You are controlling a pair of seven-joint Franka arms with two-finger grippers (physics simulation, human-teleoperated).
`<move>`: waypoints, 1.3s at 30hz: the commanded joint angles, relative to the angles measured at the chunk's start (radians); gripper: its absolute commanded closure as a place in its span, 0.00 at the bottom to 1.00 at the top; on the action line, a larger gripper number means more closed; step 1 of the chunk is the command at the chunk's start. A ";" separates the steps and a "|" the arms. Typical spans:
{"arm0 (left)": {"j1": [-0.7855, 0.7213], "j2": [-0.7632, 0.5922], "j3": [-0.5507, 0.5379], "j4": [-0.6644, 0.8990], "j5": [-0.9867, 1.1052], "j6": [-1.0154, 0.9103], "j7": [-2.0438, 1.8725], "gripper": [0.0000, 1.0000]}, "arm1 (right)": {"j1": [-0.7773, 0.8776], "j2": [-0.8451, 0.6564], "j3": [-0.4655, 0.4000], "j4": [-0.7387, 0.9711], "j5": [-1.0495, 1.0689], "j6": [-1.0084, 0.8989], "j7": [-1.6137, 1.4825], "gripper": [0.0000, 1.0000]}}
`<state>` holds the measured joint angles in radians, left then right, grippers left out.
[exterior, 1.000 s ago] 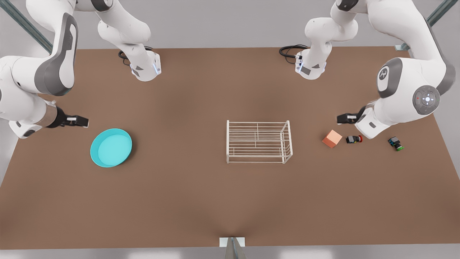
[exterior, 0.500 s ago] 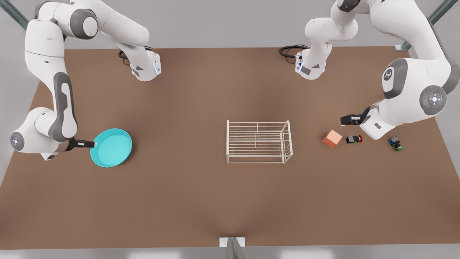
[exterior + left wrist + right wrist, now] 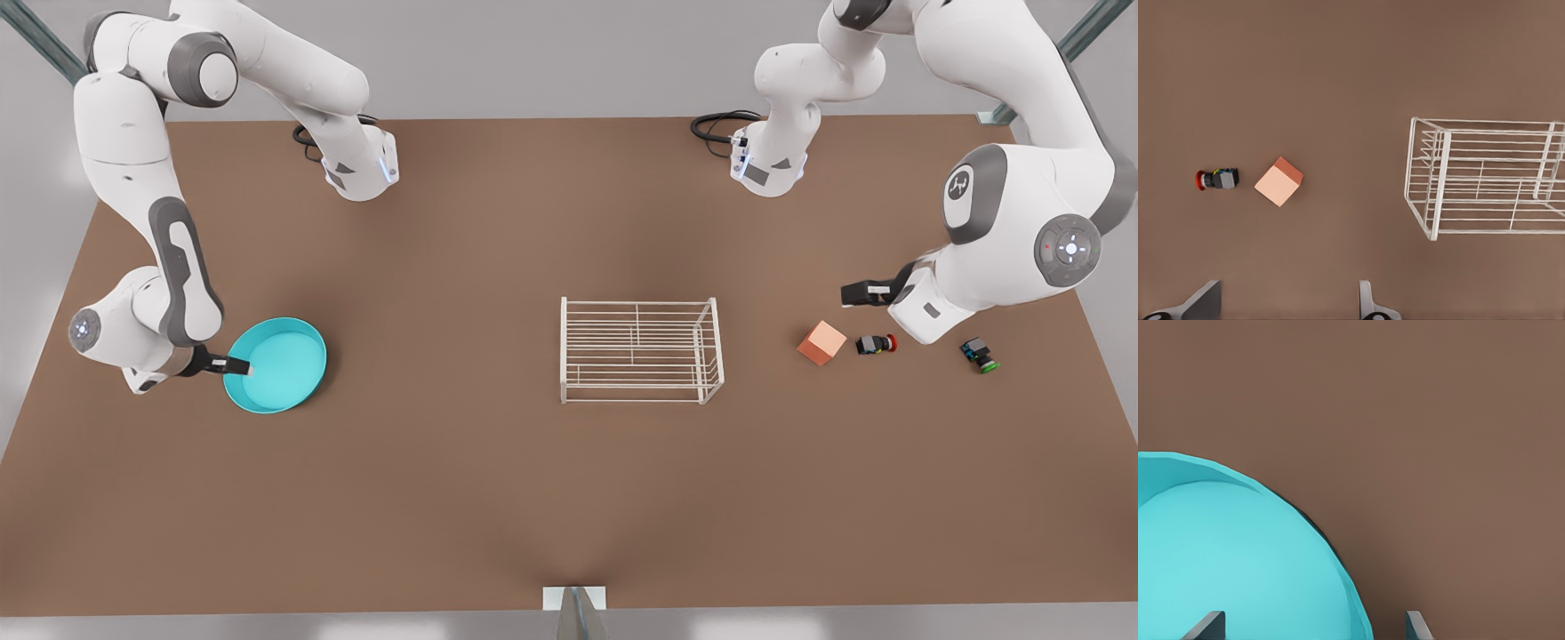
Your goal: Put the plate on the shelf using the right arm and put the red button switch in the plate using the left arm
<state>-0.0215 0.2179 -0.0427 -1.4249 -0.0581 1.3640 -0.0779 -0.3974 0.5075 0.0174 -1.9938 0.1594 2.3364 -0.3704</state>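
We see the right gripper [image 3: 238,365] at the plate [image 3: 280,364], on the front view's left, with its jaws wide: in the right wrist view one fingertip [image 3: 1207,626] stands over the turquoise inside and the other over the desk [image 3: 498,498] outside, so the rim lies between them, and we cannot tell if they touch it. The plate lies flat on the desk and holds nothing. The left gripper [image 3: 855,292] hangs on the front view's right, jaws wide too, above and a little behind the red button switch [image 3: 877,344], not touching it. This switch lies on its side on the desk, just beside the orange cube [image 3: 821,343], and the green-capped switch [image 3: 980,354] lies farther toward the front view's right. The shelf [image 3: 640,349] stands upright in the middle of the desk, well apart from both groups, with nothing on its bars. Compared with half a second ago, the right gripper has come further over the rim of the plate, while the left gripper, the plate and the small things are nearly where they were.
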 commanded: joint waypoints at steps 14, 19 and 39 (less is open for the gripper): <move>0.002 -0.002 0.000 0.001 0.003 -0.011 0.000 0.00 | -0.008 0.028 0.001 0.007 0.032 0.032 -0.116 0.46; 0.002 -0.002 0.000 0.001 0.004 -0.011 0.000 0.00 | -0.008 0.011 0.004 0.016 0.032 0.003 -0.127 0.72; 0.002 -0.003 0.000 0.004 0.003 -0.032 -0.003 0.00 | 0.003 0.005 0.156 0.305 0.132 -0.247 -0.145 0.79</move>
<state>-0.0199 0.2157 -0.0427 -1.4215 -0.0539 1.3471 -0.0787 -0.3946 0.5128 0.1657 -1.7004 0.2788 2.1514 -0.5023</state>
